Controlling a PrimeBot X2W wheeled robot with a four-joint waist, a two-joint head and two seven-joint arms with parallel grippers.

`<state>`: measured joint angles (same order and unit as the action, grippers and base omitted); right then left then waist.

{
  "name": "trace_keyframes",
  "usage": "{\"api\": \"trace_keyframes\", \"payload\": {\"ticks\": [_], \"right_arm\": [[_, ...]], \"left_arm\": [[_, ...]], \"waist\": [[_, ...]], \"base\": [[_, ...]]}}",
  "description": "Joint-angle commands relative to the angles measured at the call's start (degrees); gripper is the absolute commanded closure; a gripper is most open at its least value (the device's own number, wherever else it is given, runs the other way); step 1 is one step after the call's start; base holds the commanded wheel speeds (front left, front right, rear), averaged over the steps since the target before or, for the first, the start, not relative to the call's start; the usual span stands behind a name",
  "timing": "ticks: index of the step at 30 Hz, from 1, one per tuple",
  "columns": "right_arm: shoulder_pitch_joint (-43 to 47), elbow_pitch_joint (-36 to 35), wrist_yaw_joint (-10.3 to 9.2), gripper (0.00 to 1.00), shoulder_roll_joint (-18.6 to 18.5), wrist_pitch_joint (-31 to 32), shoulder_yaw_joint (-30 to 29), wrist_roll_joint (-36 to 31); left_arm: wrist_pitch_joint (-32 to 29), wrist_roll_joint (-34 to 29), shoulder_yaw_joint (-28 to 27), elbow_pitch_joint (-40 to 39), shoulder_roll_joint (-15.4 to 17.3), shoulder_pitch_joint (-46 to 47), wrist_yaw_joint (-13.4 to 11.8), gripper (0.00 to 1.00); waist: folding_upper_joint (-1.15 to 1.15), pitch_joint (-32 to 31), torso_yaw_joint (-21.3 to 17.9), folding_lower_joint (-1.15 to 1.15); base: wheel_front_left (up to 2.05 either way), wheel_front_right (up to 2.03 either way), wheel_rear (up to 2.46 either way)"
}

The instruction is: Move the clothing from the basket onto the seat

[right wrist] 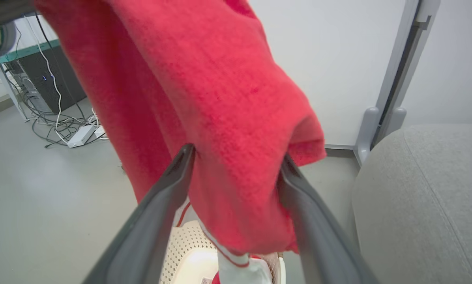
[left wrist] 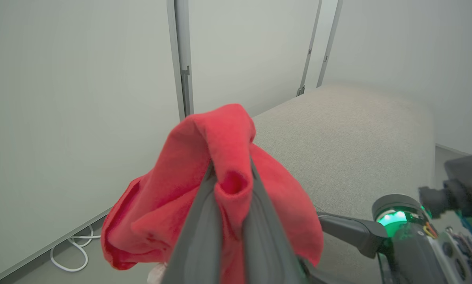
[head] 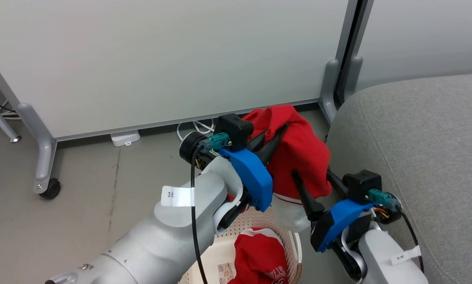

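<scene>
- Head view: the left gripper is clamped together on a bunched fold of the lifted red garment, which hangs in the air above the basket and just left of the seat.
- The garment's white trim dangles down to the basket's rim.
- The right gripper is lower and to the right. Its jaws are spread wide, with one finger in front of the hanging cloth and the other behind it.
- A second red garment with white lettering lies inside the basket, beside a label.
- The basket stands on the grey floor next to the seat's rounded corner, with a pale partition on castors behind it.
- Left wrist view: the left gripper has its two fingers pressed together with a tuck of the red garment pinched between them, and the rest billows out on both sides.
- The seat stretches beyond the cloth. A white cable loops on the floor at the lower left.
- Right wrist view: the right gripper has its jaws wide apart, and the red garment drapes down through the gap, brushing both fingers.
- The basket is below the garment and the seat is to the right.
</scene>
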<state>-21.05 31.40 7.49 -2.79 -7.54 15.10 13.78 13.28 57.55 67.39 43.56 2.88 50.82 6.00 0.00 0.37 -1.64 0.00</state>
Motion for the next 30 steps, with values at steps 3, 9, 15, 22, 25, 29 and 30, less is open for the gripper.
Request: {"api": "trace_keyframes", "payload": {"ticks": [3, 9, 15, 22, 25, 29, 30], "right_arm": [[-4.24, 2.93, 0.01, 0.00, -0.20, -1.26, 2.53, 0.65], [-9.77, 8.11, 0.01, 0.00, -0.20, -2.34, 5.41, 1.93], [-13.07, 12.52, 0.01, 1.00, -0.20, -2.92, 8.67, 4.98], [-14.29, 15.52, 0.01, 1.00, -0.21, -4.21, 10.69, 6.70], [-14.48, 16.36, 0.01, 1.00, -0.21, -4.73, 11.15, 7.29], [-15.01, 17.05, 0.01, 1.00, -0.20, -5.25, 11.80, 7.94], [-15.05, 17.14, 0.01, 1.00, -0.20, -5.40, 11.98, 8.16]], "left_arm": [[0.55, 0.70, 0.92, -0.26, -0.01, 1.38, -0.46, 1.00], [0.75, 1.82, 2.03, -0.40, 0.00, 1.74, -0.46, 1.00], [0.99, 2.60, 3.01, -0.14, -0.01, 1.99, -0.30, 1.00], [1.23, 3.32, 3.77, 0.56, 0.00, 1.62, -0.44, 1.00], [1.38, 3.49, 3.98, 1.00, 0.00, 1.59, -0.59, 1.00], [1.50, 3.97, 4.11, 1.60, 0.00, 1.53, -0.53, 1.00], [1.54, 4.16, 4.14, 1.74, 0.00, 1.51, -0.48, 1.00]], "waist": [[0.00, -0.02, -0.17, 0.00], [0.00, 0.04, -0.17, 0.00], [0.00, -0.17, 0.02, 0.00], [0.00, -0.65, -0.24, 0.00], [0.00, -0.78, -0.52, 0.00], [0.00, -0.87, -0.91, 0.00], [0.00, -0.89, -1.00, 0.00]], "base": [[0.00, 0.00, 0.00], [0.00, 0.00, 0.00], [0.00, 0.00, 0.00], [0.00, 0.00, 0.00], [0.00, 0.00, 0.00], [0.00, 0.00, 0.00], [0.00, 0.00, 0.00]]}}
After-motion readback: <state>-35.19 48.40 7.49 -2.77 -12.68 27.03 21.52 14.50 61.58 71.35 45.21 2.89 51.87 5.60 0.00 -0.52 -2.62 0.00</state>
